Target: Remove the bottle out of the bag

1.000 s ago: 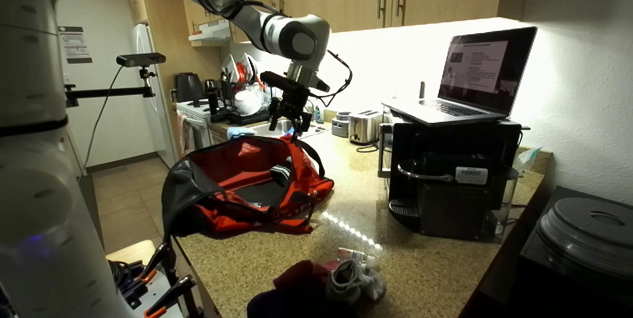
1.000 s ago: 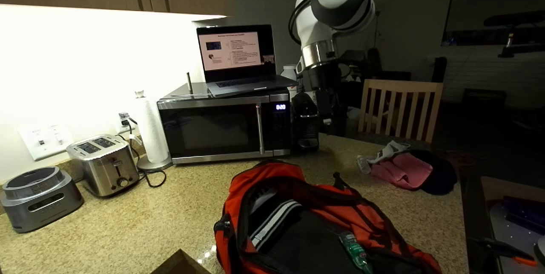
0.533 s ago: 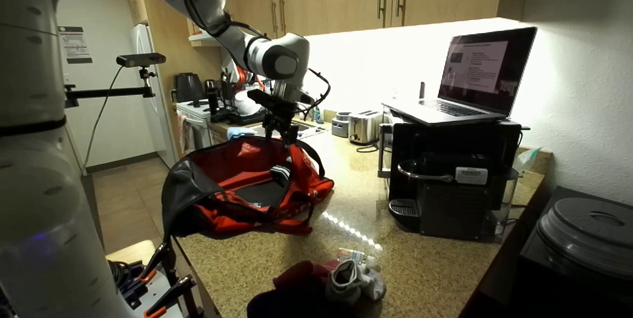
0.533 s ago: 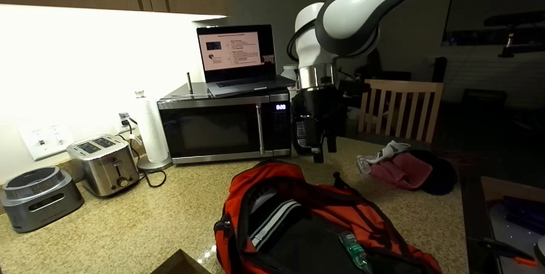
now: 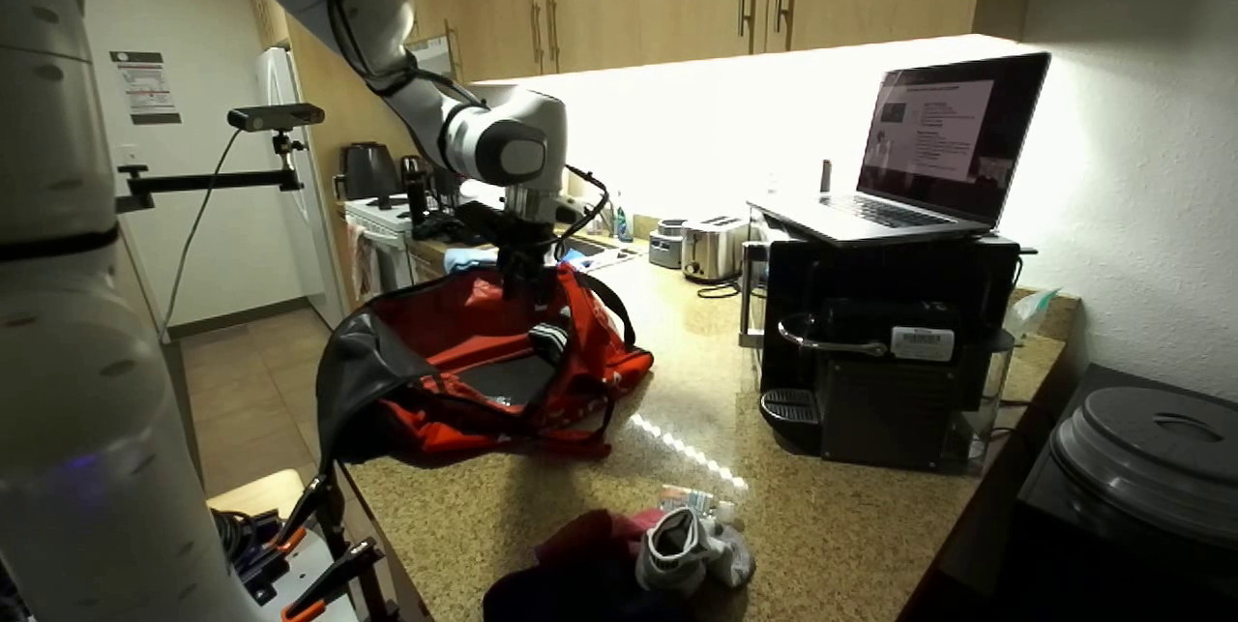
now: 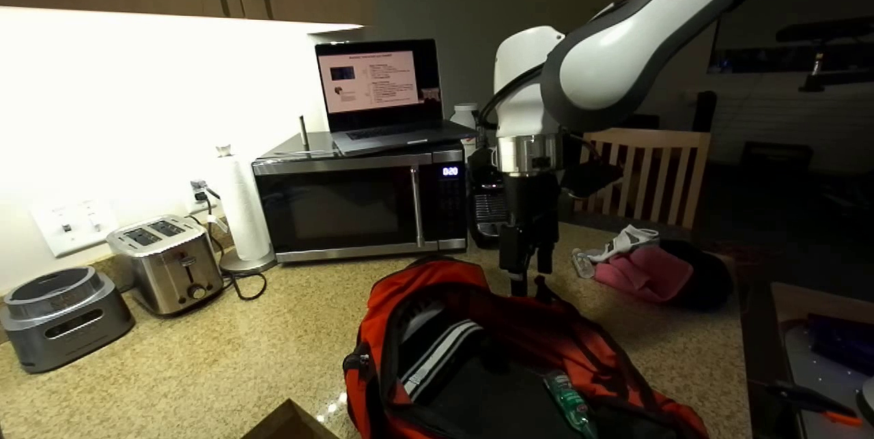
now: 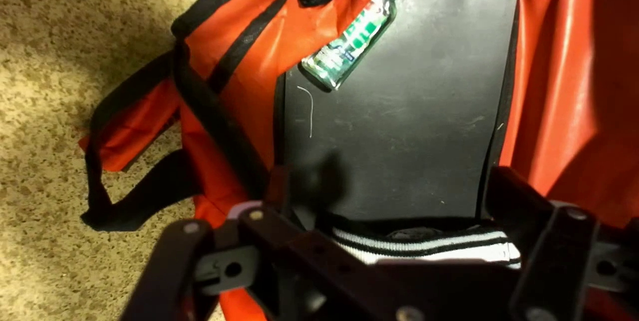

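Lower than a second ago in both exterior views, my fingers point(image 7: 518, 200) now hang above the red bag point(image 7: 554, 81), while the bag and the green bottle point(image 7: 349, 44) inside it lie just as in the earlier pictures. I have my fingers spread wide, pinching nothing; a black thing with white stripes point(image 7: 424, 244) shows between them, and I cannot tell whether my tips are level with the rim. The bottle rests on its side on the dark bottom panel point(image 7: 414, 131). In the wrist view it lies ahead of me and left of the middle of my gap, so the finger on that view's left is the nearer. Its long axis runs slantwise, from a near end at lower left up to a far end at upper right, whereas my fingers face each other straight across. I judge that the coming move turns on this: I go forward and a little left, then twist until my gap crosses that slant squarely. A fold of red fabric point(image 7: 309, 29) leans over the bottle's left flank, so one finger needs to slip between the two; unturned, I would likely catch cloth as well. In an exterior view the bottle point(image 6: 572, 403) lies close to the bag's wall.
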